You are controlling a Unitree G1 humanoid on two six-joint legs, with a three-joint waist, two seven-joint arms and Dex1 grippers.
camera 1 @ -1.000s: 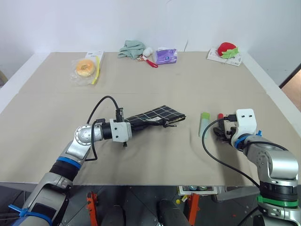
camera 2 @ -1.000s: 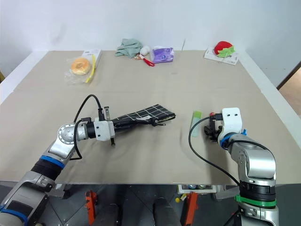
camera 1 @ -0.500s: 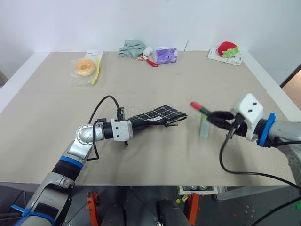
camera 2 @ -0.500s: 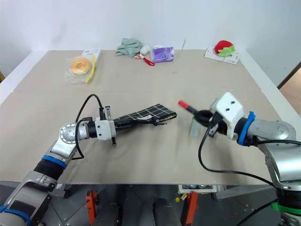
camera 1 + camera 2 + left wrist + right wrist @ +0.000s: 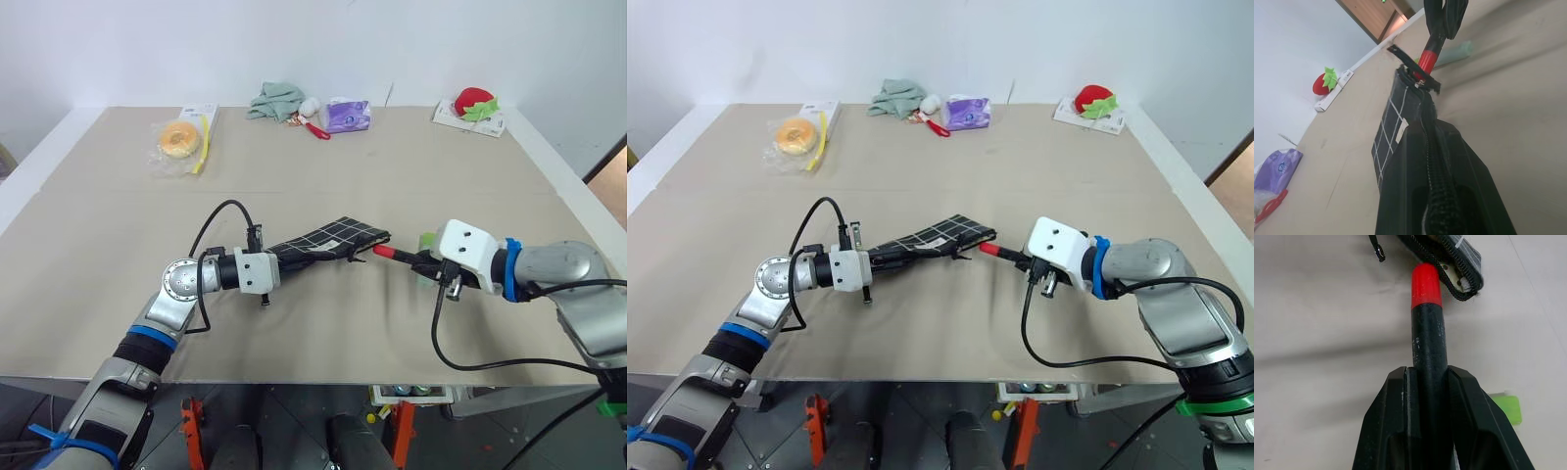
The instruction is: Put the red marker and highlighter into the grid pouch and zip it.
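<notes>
The grid pouch is held up mid-table, black with white lines, its open zipper end toward the right. My left gripper is shut on the pouch's near end and points level to the right. The right gripper is shut on the red marker, whose red end points at the pouch mouth and stops just short of it. In the left wrist view the marker meets the pouch's far end. The highlighter lies on the table behind the right gripper, mostly hidden.
Along the far edge sit a bagged doughnut, a teal cloth, a small red-handled item, a purple packet and a strawberry toy on a white box. Bare tabletop lies between the arms and that clutter.
My right gripper closed on the red marker beside the highlighter, lifted it, rolled, and carried it left to the pouch mouth. The left gripper and pouch have stayed put.
</notes>
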